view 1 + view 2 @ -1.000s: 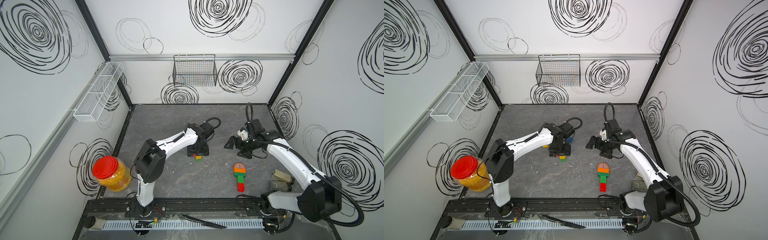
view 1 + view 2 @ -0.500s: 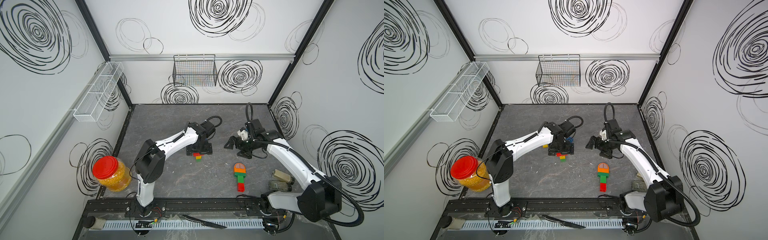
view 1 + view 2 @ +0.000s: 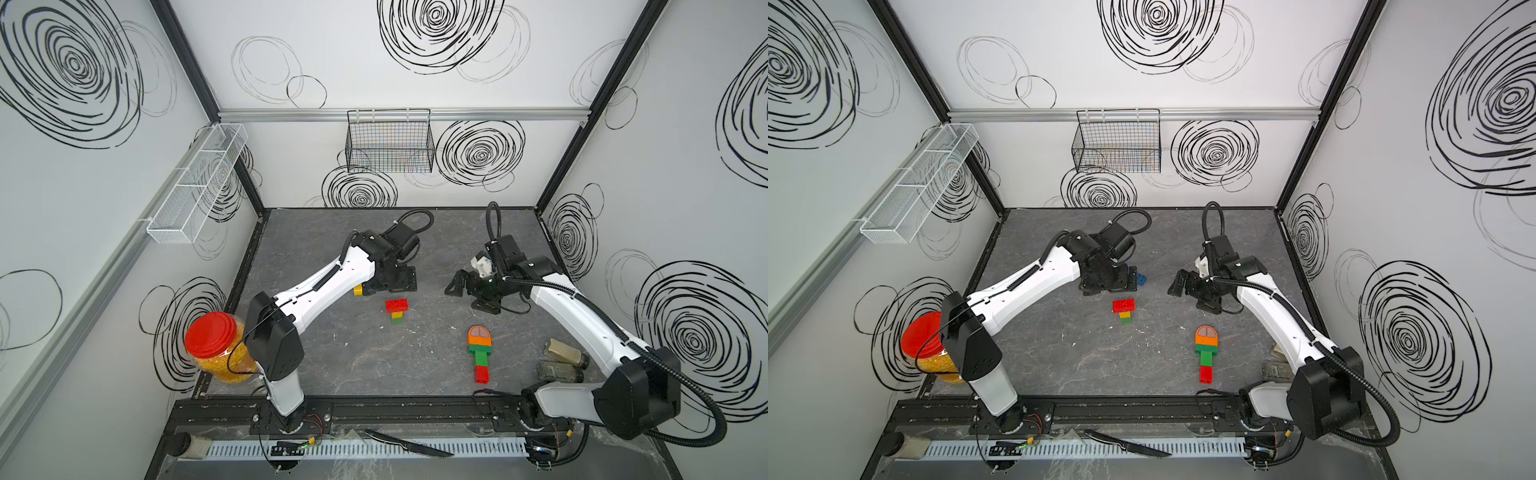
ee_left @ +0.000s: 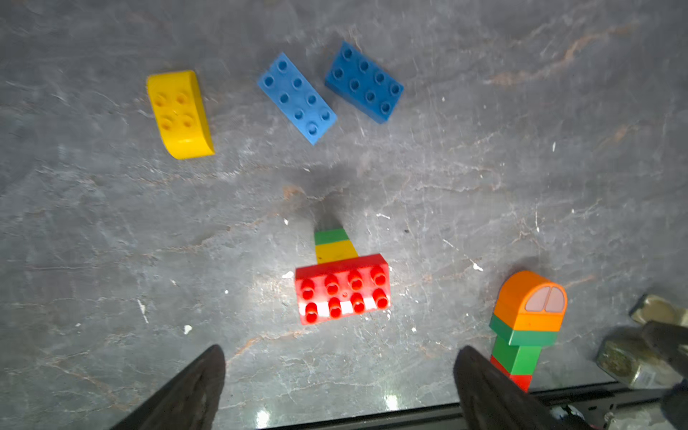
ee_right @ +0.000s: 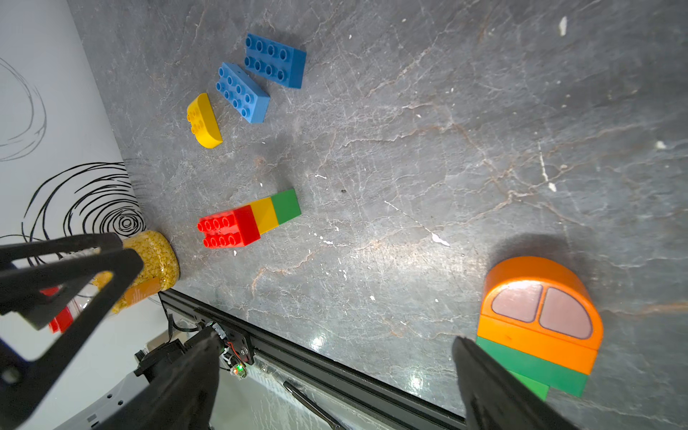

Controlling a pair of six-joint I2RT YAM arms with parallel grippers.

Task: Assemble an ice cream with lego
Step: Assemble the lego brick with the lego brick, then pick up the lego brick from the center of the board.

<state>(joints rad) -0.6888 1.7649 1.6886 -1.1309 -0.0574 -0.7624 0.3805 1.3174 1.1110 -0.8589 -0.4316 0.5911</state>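
Lego stack (image 3: 397, 309) upright mid-surface, left gripper (image 4: 338, 352) and right gripper (image 5: 335, 338) spread empty; likely needs blue brick (image 4: 298, 97) pressed on top.

The lego bricks (image 4: 343, 292) look like smooth, shiny plastic; the table (image 4: 521, 149) looks like grey, scratched stone.

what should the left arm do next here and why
Probably move the left hand over the yellow dome piece and grip it: the hand is open and empty, the red brick already caps the yellow-green stack, and the dome lies loose.
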